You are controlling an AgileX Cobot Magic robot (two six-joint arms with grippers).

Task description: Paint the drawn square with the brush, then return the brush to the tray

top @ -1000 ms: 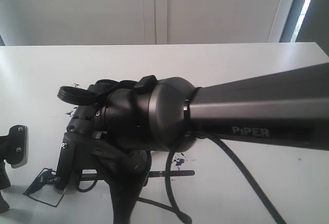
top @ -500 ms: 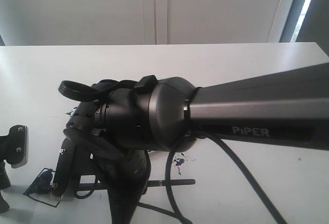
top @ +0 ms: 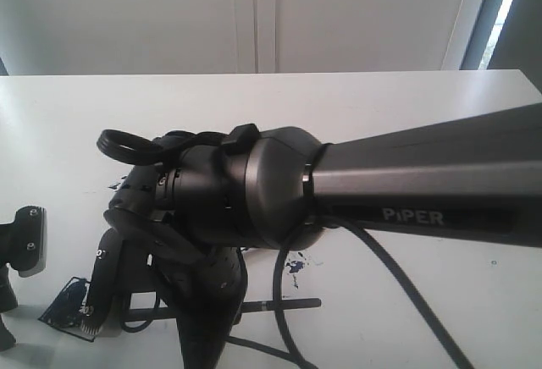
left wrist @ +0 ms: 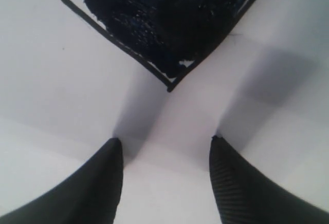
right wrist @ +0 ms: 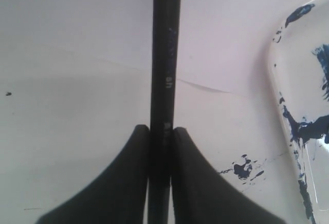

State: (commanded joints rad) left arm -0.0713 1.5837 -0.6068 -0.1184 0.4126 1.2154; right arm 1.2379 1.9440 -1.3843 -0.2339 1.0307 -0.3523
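Note:
The drawn square [left wrist: 164,23] shows in the left wrist view as thin black lines with most of its inside smeared dark blue-black. My left gripper [left wrist: 165,141] stands open just short of its corner, holding nothing. In the exterior view the square [top: 61,305] lies at the front left, partly behind my right gripper [top: 91,320], which reaches across to it. The right gripper [right wrist: 160,129] is shut on the black handle of the brush [right wrist: 165,54]. The handle's end [top: 292,304] sticks out to the right below the arm. The tray [right wrist: 303,106], white with blue blotches, lies beside the brush.
The thick PiPER arm [top: 423,183] and its cable [top: 398,293] cover the middle of the white table [top: 381,98]. Dark paint specks [top: 295,263] mark the tabletop, with more [right wrist: 242,168] near the tray. Part of the left arm [top: 24,246] sits at the left edge.
The right gripper and the brush have shifted a little toward the table's front edge, over the square. The left arm has not moved.

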